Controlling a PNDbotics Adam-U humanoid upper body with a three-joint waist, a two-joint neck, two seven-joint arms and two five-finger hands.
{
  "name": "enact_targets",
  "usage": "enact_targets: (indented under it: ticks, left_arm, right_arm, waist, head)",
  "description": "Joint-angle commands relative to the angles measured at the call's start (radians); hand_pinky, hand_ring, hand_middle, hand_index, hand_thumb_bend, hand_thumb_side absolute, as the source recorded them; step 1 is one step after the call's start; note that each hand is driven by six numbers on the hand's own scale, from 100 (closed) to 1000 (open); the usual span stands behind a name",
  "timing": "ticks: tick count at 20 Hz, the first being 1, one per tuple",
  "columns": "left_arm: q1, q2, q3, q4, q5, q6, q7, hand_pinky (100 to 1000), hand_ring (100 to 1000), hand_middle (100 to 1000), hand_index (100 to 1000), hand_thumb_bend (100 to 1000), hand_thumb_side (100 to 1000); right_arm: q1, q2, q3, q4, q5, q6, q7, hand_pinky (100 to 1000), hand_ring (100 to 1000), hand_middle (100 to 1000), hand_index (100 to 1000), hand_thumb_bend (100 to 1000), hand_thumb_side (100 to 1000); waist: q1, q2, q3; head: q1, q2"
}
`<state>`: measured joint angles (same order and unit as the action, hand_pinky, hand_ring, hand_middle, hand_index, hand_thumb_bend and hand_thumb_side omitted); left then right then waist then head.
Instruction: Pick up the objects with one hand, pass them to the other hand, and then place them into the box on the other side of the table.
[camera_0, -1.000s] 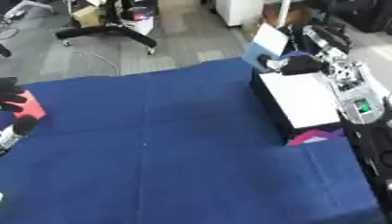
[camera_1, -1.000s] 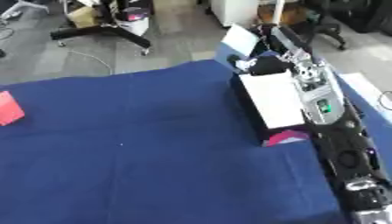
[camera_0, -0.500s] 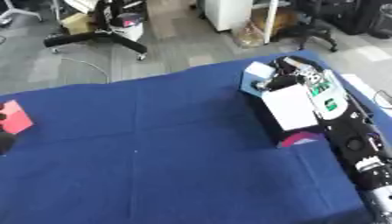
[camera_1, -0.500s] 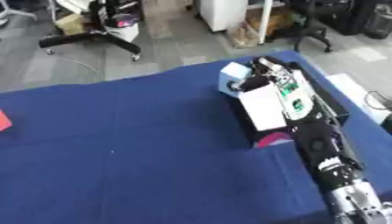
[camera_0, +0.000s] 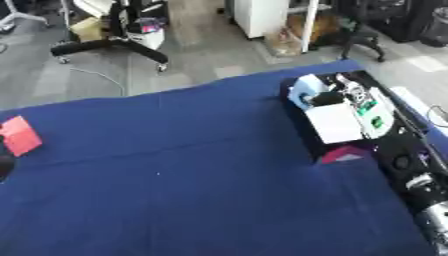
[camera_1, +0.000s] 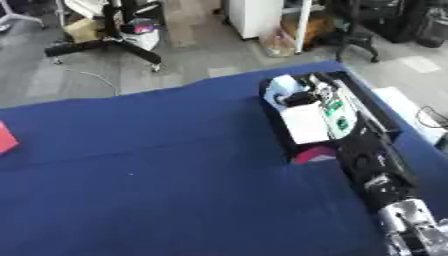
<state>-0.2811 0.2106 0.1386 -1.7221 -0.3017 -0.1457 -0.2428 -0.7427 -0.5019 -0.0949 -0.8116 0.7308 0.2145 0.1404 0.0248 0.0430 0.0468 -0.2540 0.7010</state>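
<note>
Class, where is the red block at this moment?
The red block lies at the far left edge of the blue cloth-covered table, across from the black box on the right.

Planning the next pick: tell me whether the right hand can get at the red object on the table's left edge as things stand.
Probably not. The right hand is over the box at the table's right side; the red object lies at the far left edge, the whole cloth between them. Nothing blocks the way.

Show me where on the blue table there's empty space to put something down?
The big middle of the blue table is bare, from the red box at the left edge across to the black box on the right. The near edge is bare too. It is crowded on the right: the black box holds a white item, and the right arm reaches over it.
</note>
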Motion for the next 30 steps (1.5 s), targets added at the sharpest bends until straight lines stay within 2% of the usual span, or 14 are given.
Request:
enact_targets:
  ticks: [1,2,3,5,8,11,13,14,15,18,20,23,26,30]
  left_arm:
    - [-0.007,0.03,0.015,-0.021,-0.006,0.002,0.007,621,637,646,822,795,657]
    - [-0.006,0.031,0.017,-0.021,-0.007,0.003,0.008,621,637,646,822,794,661]
    - [-0.005,0.032,0.018,-0.021,-0.007,0.004,0.009,621,637,647,823,794,659]
    - [-0.005,0.034,0.02,-0.021,-0.007,0.004,0.009,622,638,647,823,793,660]
    - [-0.004,0.04,0.025,-0.021,-0.012,0.005,0.012,623,639,648,824,794,659]
    - [-0.003,0.052,0.03,-0.022,-0.018,0.004,0.015,626,641,650,825,794,659]
    - [-0.001,0.064,0.033,-0.022,-0.025,0.003,0.016,627,641,651,826,794,658]
    - [-0.001,0.071,0.036,-0.022,-0.029,0.003,0.017,630,644,654,828,793,658]
    - [0.0,0.083,0.038,-0.021,-0.035,0.002,0.019,631,645,655,829,792,658]
    - [-0.003,0.12,0.047,-0.019,-0.057,-0.003,0.027,638,651,659,833,793,652]
    - [-0.008,0.154,0.049,-0.016,-0.072,-0.009,0.031,646,658,665,838,791,650]
    - [-0.017,0.221,0.038,-0.008,-0.103,-0.026,0.027,666,674,681,851,775,644]
    - [-0.024,0.294,0.014,0.012,-0.141,-0.052,0.013,686,687,695,861,754,633]
    - [-0.028,0.39,-0.034,0.051,-0.197,-0.1,-0.026,731,716,724,880,702,602]
  right_arm:
    - [-0.027,-0.056,-0.002,0.052,0.066,-0.055,-0.053,829,842,898,957,353,612]
    - [-0.027,-0.062,-0.012,0.058,0.085,-0.074,-0.072,831,845,904,961,319,649]
    - [-0.025,-0.068,-0.023,0.058,0.103,-0.092,-0.09,832,849,910,962,359,626]
    - [-0.021,-0.081,-0.048,0.045,0.139,-0.128,-0.126,834,852,917,966,357,624]
    - [-0.012,-0.094,-0.078,-0.016,0.189,-0.175,-0.176,842,859,931,974,385,625]
    - [0.004,-0.096,-0.085,-0.092,0.237,-0.219,-0.213,875,900,957,990,443,630]
    - [0.017,-0.087,-0.086,-0.147,0.271,-0.251,-0.215,885,913,963,992,464,628]
    - [0.023,-0.079,-0.087,-0.174,0.286,-0.268,-0.218,888,917,960,987,489,594]
    - [0.023,-0.064,-0.083,-0.201,0.288,-0.284,-0.227,888,913,957,983,476,565]
    - [0.017,-0.001,-0.054,-0.28,0.255,-0.333,-0.269,869,892,943,970,397,502]
    - [0.023,0.047,-0.024,-0.333,0.224,-0.365,-0.301,862,885,935,965,361,491]
    - [0.053,0.124,0.017,-0.411,0.177,-0.413,-0.349,850,872,918,960,327,471]
    - [0.101,0.199,0.077,-0.485,0.131,-0.459,-0.395,846,866,908,955,294,446]
    - [0.186,0.295,0.171,-0.582,0.072,-0.518,-0.438,836,857,898,951,249,443]
  waist:
    - [0.002,-0.025,-0.001]
    - [0.002,-0.026,-0.002]
    - [0.002,-0.026,-0.002]
    - [0.002,-0.028,-0.004]
    - [0.001,-0.03,-0.006]
    - [0.001,-0.032,-0.009]
    - [0.002,-0.033,-0.011]
    - [0.003,-0.033,-0.012]
    - [0.004,-0.034,-0.013]
    - [0.01,-0.036,-0.013]
    - [0.013,-0.036,-0.013]
    - [0.02,-0.034,-0.014]
    - [0.025,-0.03,-0.017]
    - [0.031,-0.026,-0.018]
  head:
    - [-0.001,-0.005]
    - [-0.002,-0.007]
    - [-0.002,-0.008]
    - [-0.001,-0.007]
    - [0.007,-0.004]
    - [0.018,0.001]
    - [0.034,0.008]
    - [0.05,0.014]
    - [0.077,0.023]
    - [0.158,0.049]
    - [0.204,0.063]
    - [0.263,0.068]
    - [0.304,0.069]
    - [0.331,0.069]
